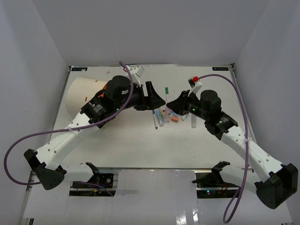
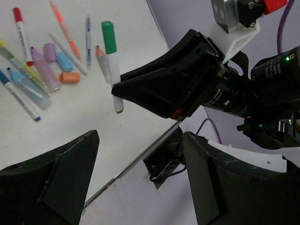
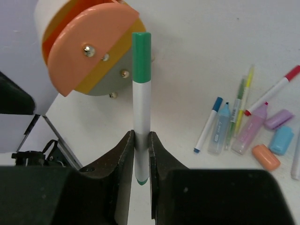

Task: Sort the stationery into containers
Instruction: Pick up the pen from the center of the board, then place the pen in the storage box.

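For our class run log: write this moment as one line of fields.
right pincer: shut on green-capped pen, cap forward | left pincer: open, empty | drawer cylinder: beyond pen | other stationery: on table

Green-capped pen (image 3: 141,93): smooth plastic, slight sheen. Container (image 3: 79,61) face matt; knobs (image 3: 87,50) shiny metal. Table (image 3: 211,56) smooth, matt.

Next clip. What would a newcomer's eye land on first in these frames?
A green-capped pen pinched between the fingers of the right gripper. Beyond it is the big cream container, with an orange face and brass knobs, lying at the left of the table. Mid-table lies a bright scatter of pens and blocks, and the left gripper hangs open, facing the right one.
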You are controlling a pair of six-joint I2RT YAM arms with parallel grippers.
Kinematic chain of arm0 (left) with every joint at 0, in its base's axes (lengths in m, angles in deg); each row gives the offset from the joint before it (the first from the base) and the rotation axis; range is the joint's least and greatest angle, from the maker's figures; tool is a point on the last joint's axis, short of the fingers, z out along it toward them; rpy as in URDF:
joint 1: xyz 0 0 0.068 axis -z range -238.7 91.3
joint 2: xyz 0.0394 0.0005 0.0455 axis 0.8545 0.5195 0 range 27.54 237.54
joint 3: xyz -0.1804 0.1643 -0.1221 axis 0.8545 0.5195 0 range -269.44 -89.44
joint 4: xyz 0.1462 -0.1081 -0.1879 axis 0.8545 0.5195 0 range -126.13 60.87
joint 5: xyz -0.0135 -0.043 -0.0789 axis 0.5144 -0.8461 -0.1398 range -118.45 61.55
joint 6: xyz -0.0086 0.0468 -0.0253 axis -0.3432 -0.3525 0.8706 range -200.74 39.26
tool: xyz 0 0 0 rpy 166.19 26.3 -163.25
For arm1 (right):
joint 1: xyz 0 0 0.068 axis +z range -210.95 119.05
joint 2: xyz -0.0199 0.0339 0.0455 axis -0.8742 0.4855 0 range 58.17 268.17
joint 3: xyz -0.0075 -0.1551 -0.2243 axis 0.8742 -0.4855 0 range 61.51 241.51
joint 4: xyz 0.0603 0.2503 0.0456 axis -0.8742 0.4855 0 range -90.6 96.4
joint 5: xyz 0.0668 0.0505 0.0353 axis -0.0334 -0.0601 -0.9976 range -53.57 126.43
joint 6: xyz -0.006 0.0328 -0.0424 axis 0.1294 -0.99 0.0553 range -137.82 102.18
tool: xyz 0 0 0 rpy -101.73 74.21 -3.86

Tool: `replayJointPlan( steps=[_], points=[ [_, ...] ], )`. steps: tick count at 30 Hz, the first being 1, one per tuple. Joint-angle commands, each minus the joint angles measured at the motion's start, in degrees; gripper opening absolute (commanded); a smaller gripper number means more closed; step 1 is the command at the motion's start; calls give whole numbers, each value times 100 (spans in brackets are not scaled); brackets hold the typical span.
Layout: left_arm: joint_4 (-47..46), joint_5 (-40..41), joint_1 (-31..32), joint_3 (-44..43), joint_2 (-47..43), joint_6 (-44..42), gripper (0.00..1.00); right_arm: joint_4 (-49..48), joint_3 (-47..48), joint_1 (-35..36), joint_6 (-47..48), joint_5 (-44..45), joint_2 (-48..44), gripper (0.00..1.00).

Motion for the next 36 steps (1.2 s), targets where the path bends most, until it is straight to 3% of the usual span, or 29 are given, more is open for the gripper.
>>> replayJointPlan(
  steps=[1,14,18,24,26,30,31,34,36],
  points=[
    [-591,874,349,-196,196,244,82,-985,24,30,14,-636,-154,10],
    [-1320,1894,665,-283,925,332,67,-1373,-179,38,-5,-945,-286,12],
    [-1444,1815,683,-284,1066,323,56,-1469,-249,38,-40,-980,-277,12],
    [-1629,1727,692,-205,1041,279,22,-1540,-328,38,-57,-937,-233,16],
    [-1716,1797,692,-117,970,235,12,-1531,-337,38,-57,-936,-225,21],
    [-1743,2007,692,-64,847,16,8,-1470,-363,38,-31,-849,-233,43],
    [-1734,2069,692,-64,795,-63,8,-1417,-381,38,47,-840,-251,56],
    [-1524,2534,674,-169,715,-475,8,-1049,-372,47,188,-656,-321,80],
    [-1016,2842,613,-519,732,-965,8,-794,-372,38,382,-446,-383,88]
  ],
)
